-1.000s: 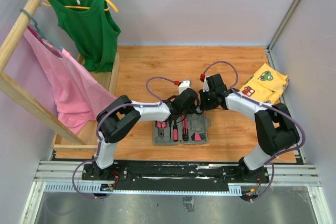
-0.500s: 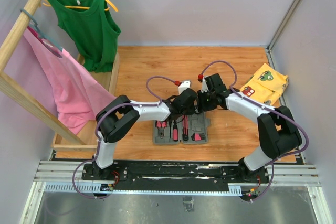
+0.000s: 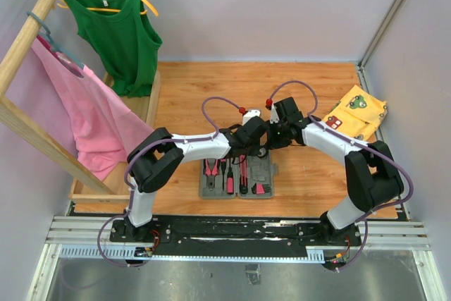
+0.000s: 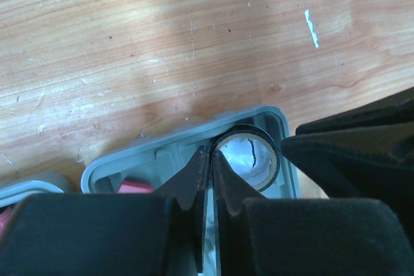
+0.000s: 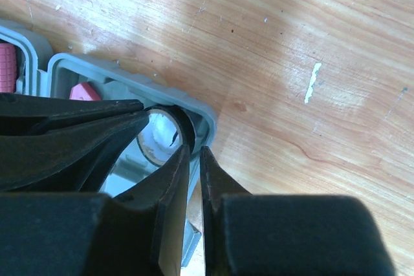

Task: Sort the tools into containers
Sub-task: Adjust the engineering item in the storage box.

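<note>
Tool case (image 4: 184,136), corner holding black-white disc (image 4: 251,159)
Left gripper (image 4: 207,154) clenched at disc rim; right gripper (image 5: 193,153) nearly closed, grip unclear

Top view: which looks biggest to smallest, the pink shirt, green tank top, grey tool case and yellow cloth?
1. pink shirt
2. green tank top, slightly smaller
3. grey tool case, though partly covered
4. yellow cloth.
</note>
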Available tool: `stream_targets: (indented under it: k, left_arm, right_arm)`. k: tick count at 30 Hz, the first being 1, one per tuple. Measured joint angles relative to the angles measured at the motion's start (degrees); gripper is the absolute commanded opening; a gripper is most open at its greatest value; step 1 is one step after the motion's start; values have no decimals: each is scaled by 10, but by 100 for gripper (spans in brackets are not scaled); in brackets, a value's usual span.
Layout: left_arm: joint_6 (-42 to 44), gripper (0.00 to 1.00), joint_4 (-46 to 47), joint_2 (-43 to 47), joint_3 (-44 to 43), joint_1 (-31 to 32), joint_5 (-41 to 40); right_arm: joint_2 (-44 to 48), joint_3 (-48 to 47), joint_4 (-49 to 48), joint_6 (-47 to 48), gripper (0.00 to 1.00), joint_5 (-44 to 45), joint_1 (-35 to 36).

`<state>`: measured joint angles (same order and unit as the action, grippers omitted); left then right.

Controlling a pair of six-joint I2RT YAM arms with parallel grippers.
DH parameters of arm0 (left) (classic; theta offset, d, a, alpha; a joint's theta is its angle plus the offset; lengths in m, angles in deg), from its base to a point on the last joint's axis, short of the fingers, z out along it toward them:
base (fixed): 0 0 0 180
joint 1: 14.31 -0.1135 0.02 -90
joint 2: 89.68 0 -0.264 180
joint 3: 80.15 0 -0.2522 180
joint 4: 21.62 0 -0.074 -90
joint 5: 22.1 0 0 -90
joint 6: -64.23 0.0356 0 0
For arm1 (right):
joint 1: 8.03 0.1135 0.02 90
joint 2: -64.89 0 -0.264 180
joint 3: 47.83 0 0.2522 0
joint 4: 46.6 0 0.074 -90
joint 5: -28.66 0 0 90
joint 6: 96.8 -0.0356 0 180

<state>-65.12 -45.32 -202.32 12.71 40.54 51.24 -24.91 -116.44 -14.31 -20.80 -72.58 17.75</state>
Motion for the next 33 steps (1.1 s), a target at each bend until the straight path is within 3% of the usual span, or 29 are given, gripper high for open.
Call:
stream_targets:
  k: [13, 19, 26, 33]
  left_arm:
    - [21, 33, -50, 19, -4, 0, 33]
    - [20, 34, -55, 42, 0, 0, 46]
    - [16, 24, -49, 51, 13, 0, 56]
    - [16, 24, -43, 51, 17, 0, 71]
  right_arm:
    - [-3, -1, 0, 0, 14, 1, 0]
    - [19, 4, 0, -2, 13, -4, 0]
    - [40, 28, -3, -16, 11, -23, 0]
    - [33, 34, -7, -23, 11, -39, 0]
